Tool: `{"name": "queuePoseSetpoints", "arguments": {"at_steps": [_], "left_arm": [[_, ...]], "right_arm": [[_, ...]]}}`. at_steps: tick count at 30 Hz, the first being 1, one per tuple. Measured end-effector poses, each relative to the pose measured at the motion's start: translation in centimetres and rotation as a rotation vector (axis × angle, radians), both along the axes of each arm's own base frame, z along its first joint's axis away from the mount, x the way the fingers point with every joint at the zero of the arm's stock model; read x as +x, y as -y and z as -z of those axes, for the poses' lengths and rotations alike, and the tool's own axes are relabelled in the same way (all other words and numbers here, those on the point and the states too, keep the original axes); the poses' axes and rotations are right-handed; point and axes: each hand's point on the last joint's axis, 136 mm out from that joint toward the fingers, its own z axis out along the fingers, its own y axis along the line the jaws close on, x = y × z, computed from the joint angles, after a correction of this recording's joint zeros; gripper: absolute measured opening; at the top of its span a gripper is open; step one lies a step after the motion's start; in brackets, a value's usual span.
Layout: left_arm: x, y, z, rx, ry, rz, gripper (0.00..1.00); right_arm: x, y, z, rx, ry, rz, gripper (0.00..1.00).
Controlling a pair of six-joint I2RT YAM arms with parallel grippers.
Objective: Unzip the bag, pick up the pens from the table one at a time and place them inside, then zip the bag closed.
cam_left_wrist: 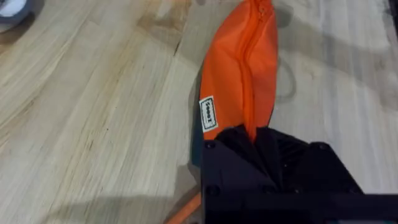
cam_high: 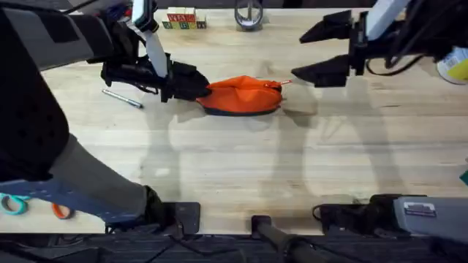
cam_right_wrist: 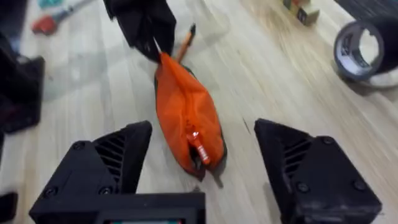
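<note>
The orange bag [cam_high: 245,95] is held up by its left end, its zipper pull [cam_high: 282,84] at its right end. My left gripper [cam_high: 197,86] is shut on the bag's left end, and its wrist view shows the black fingers [cam_left_wrist: 249,143] pinching the fabric [cam_left_wrist: 239,74]. To the right of the pull, my right gripper [cam_high: 298,55] hovers open, holding nothing. Its wrist view looks along the bag [cam_right_wrist: 186,112] to the pull [cam_right_wrist: 200,149]. The silver pen [cam_high: 122,98] lies left of the left gripper. The orange pen [cam_right_wrist: 185,38] lies beside the bag's held end.
Letter blocks [cam_high: 183,20] and a tape roll [cam_high: 248,14] sit at the table's far edge. Scissor-like teal and orange handles [cam_high: 22,204] lie at the front left. A yellow and white object [cam_high: 457,66] stands at the right edge. Bare wood spreads in front of the bag.
</note>
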Motion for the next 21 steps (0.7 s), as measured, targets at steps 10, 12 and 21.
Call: {"name": "queuePoseSetpoints", "arguments": {"at_steps": [10, 12, 21], "left_arm": [[1.0, 0.0, -1.3, 0.01, 0.032, 0.009, 0.04], [1.1, 0.0, -1.4, 0.01, 0.035, 0.009, 0.04], [1.1, 0.1, -1.4, 0.01, 0.033, 0.009, 0.04]], "right_arm": [[-1.9, 1.1, -0.5, -0.141, 0.07, 0.005, 0.995], [-1.9, 1.2, -0.4, -0.149, 0.075, 0.005, 0.996], [-2.3, 1.1, -0.3, -0.131, 0.02, 0.021, 0.996]]}}
